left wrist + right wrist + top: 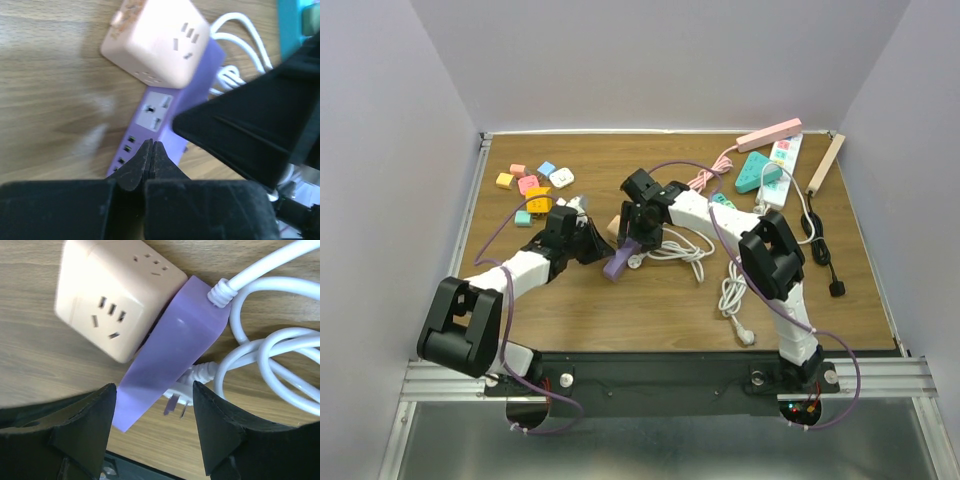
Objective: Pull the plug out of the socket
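Note:
A purple power strip lies mid-table with a peach cube adapter against its side; both show in the left wrist view, strip and cube. My left gripper is shut and empty, its tips just over the strip's USB end. My right gripper is open, with the strip's edge between its fingers. The cube is beside the strip. A white plug with bare prongs lies on the table under the strip.
A white coiled cord runs right of the strip. Small coloured adapters lie back left. Pink, white, teal and tan strips lie back right. A black cord and a white cord lie right.

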